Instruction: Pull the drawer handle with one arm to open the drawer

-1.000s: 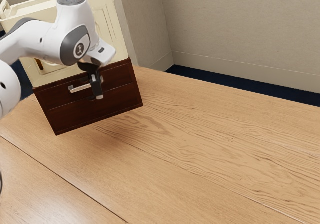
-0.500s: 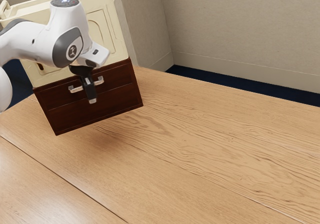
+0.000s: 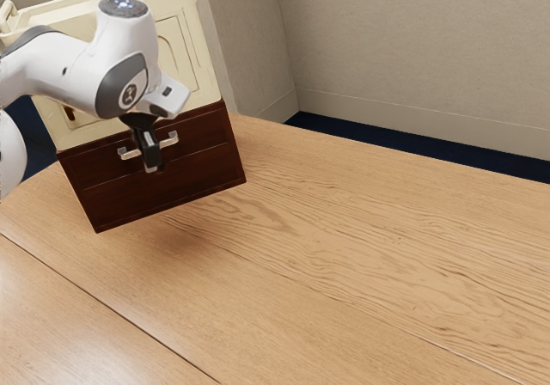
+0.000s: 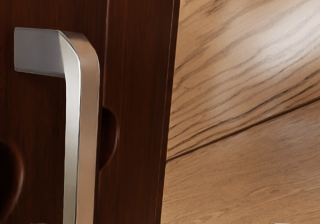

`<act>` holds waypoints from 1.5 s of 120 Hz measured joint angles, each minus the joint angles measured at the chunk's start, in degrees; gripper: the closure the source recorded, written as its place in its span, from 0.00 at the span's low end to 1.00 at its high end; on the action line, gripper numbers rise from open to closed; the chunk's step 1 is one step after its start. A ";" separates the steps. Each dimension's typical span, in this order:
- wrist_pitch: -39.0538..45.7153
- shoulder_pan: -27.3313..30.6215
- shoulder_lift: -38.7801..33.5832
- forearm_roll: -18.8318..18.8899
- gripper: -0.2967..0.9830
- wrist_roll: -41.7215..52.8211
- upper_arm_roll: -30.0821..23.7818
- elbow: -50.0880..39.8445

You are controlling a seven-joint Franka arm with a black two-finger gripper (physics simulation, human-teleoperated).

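My gripper [image 3: 152, 167] hangs pointing down at the front of the dark red-brown drawer unit [image 3: 203, 169], overlapping the middle of the silver handle [image 3: 129, 154]. It stands open; contact with the handle cannot be made out. The upper drawer front looks flush with the unit. In the wrist view the bar-shaped handle [image 4: 81, 134] shows large, one bent end meeting the drawer front [image 4: 45, 114]. Pale slivers of the fingers stand far apart at that view's lower edge.
A cream crate-like container [image 3: 176, 26] sits on top of the unit. The wooden table [image 3: 344, 256] extends toward the exterior view's right, with a beige wall [image 3: 412, 50] behind it.
Over the last second my gripper has shifted along the handle toward the exterior view's left, dipping and then rising slightly. The drawer unit and handle have not visibly moved.
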 joint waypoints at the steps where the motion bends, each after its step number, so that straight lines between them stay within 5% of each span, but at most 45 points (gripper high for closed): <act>1: 0.07 -0.02 0.03 0.12 0.32 0.04 -0.01 0.00; 37: 2.39 0.43 1.39 1.29 0.34 1.56 -0.09 -0.01; 103: 2.87 -0.22 1.99 -4.92 0.34 2.56 -0.03 -0.08; 180: -1.33 -3.17 -2.72 -5.62 0.32 -0.34 0.03 -5.13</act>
